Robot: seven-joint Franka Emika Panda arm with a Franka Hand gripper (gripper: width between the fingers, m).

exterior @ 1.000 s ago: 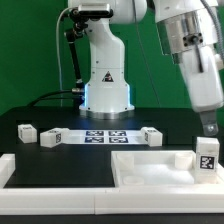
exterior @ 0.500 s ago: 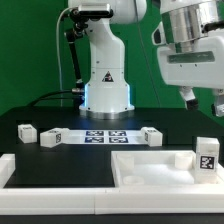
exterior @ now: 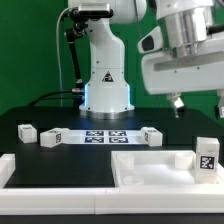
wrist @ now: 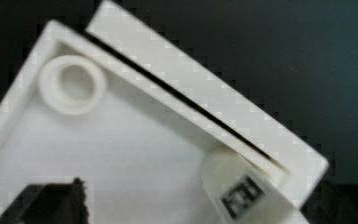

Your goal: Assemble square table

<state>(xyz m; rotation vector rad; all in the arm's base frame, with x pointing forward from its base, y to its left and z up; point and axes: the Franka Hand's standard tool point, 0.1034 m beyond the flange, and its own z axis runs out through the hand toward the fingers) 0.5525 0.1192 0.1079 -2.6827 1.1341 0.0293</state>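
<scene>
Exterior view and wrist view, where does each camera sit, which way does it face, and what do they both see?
Exterior view: off the arm, low across the black table, facing the white robot base; the arm and open gripper show at the exterior view's right.
Wrist view: on the wrist, looking down past its dark fingers at the white plastic square tabletop.
Shared: that tabletop and the short white tagged block leg standing in its corner.

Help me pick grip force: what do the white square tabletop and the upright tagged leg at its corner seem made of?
White tray-like square tabletop: likely moulded plastic, matte; uniform colour, rounded moulded socket. Short white block leg: seemingly the same plastic; its tag looks like printed paper.
</scene>
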